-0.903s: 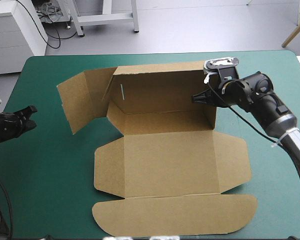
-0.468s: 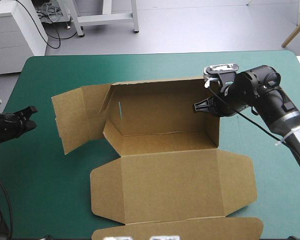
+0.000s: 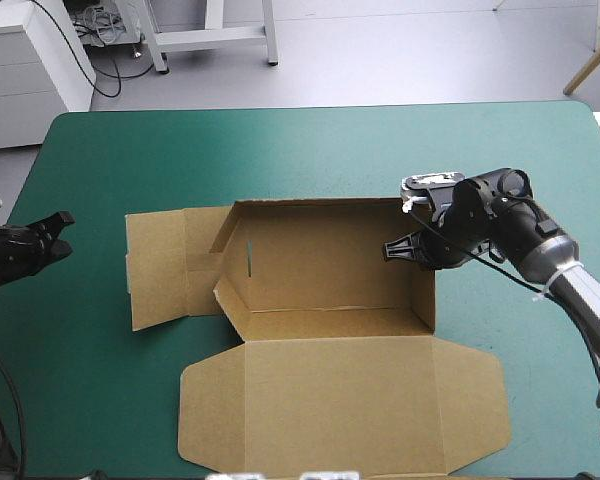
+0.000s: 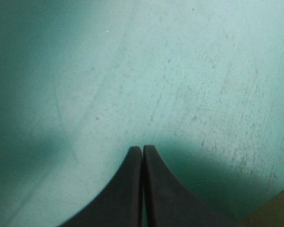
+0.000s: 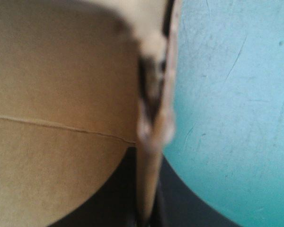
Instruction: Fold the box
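Note:
The brown box (image 3: pixel 330 350) lies in the middle of the table, its back wall raised and its front panel flat toward the near edge. A side flap (image 3: pixel 170 265) lies flat out to the left. My right gripper (image 3: pixel 408 250) is shut on the box's raised right end wall; in the right wrist view the board edge (image 5: pixel 151 156) stands pinched between the black fingers. My left gripper (image 3: pixel 55 235) is shut near the table's left edge, well apart from the box, its fingertips (image 4: pixel 142 153) meeting over bare teal-green cover.
Bare teal-green cover (image 3: pixel 280 150) stretches beyond the box to the far edge and on both sides. A corner of brown board (image 4: pixel 274 210) shows beside the left gripper's base in the left wrist view.
The right gripper has pulled the box toward the near edge, and its front panel now runs off the picture. The left side flap has dropped flat. The left arm has stayed put.

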Tool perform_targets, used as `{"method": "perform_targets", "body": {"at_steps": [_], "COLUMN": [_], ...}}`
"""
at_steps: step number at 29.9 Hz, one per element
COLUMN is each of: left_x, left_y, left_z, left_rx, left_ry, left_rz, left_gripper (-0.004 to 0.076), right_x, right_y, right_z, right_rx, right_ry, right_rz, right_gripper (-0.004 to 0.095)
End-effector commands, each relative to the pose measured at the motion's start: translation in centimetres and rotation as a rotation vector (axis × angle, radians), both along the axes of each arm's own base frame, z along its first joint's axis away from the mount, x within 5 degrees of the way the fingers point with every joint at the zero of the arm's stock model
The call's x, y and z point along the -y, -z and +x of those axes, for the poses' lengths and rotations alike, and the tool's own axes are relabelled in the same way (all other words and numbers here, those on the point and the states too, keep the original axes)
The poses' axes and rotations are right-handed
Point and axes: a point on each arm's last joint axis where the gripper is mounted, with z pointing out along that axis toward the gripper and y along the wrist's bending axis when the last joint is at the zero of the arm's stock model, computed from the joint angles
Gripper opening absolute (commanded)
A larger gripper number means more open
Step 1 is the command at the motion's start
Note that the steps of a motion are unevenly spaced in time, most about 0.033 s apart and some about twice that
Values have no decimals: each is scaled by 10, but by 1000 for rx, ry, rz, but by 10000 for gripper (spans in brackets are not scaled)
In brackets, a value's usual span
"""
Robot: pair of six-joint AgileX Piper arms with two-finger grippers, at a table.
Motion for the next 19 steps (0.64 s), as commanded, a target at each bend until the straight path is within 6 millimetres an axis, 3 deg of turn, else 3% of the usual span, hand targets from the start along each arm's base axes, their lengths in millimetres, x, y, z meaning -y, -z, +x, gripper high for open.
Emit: {"method": "perform_targets", "body": {"at_steps": [1,14,19], "left_x": [2,1,2], "left_y": [-21,-21,-22], "left_z": [-1,0,0], "left_rx": [90,93,102], "left_ry": [-27,-36,-42], "left_rz": [10,10,-7], "left_gripper": [-10,-10,-10], "right_x": [-1,-14,-17], "right_y": [-13,14,16], "right_z": [11,47,54], "right_rx": [157,247,257], "right_ry": [-2,-5,-5], "right_rz": [38,62,66], "right_gripper": [-19,-18,47]}}
